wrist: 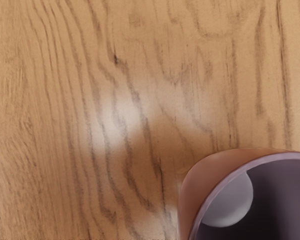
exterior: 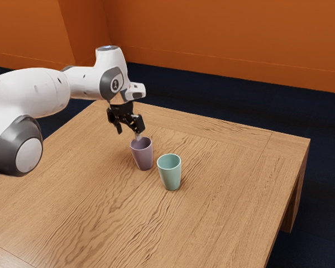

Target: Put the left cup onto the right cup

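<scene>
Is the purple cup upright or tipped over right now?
Upright: the purple cup stands on its base on the wooden table, open rim facing up, beside the teal cup.

White rounded arm [exterior: 33, 92] w/ grey joint caps [exterior: 22, 153] (small mark on one); blk two-finger gripper [exterior: 128, 132].

The arm [exterior: 28, 97] runs off the exterior view's left, and the table's [exterior: 223, 223] near corners are cropped away. The gripper [exterior: 128, 133] seems to touch the purple cup's [exterior: 142, 155] rim, though that is too small to tell. The wrist view crops that cup.
</scene>
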Robot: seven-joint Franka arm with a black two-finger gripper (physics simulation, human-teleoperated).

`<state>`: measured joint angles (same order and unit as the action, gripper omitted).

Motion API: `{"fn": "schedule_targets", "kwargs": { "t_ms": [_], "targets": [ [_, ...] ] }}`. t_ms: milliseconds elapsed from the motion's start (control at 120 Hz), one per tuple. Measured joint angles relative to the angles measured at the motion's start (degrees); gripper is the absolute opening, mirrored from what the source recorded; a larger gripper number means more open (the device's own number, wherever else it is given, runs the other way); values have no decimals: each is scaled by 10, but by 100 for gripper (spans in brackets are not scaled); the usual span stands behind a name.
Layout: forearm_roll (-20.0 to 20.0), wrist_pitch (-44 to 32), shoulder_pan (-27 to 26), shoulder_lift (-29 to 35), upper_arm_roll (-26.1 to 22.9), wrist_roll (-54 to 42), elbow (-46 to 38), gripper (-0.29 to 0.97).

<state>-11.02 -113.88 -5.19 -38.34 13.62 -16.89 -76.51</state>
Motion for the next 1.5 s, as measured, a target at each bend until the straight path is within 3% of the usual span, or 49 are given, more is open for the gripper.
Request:
{"fn": "schedule_targets", "kwargs": {
  "t_ms": [542,642,808,917,1500],
  "targets": [
    [-31,-20,0,-20,-2,-5,-1,67],
    [-32,-21,0,-23,-2,-5,-1,58],
    [-32,-22,0,-28,-2,-6,-1,30],
    [-32,-26,0,-32,-2,-7,-3,18],
    [-33,-43,-1,-33,-3,-8,-9,-8]
  ]
}}
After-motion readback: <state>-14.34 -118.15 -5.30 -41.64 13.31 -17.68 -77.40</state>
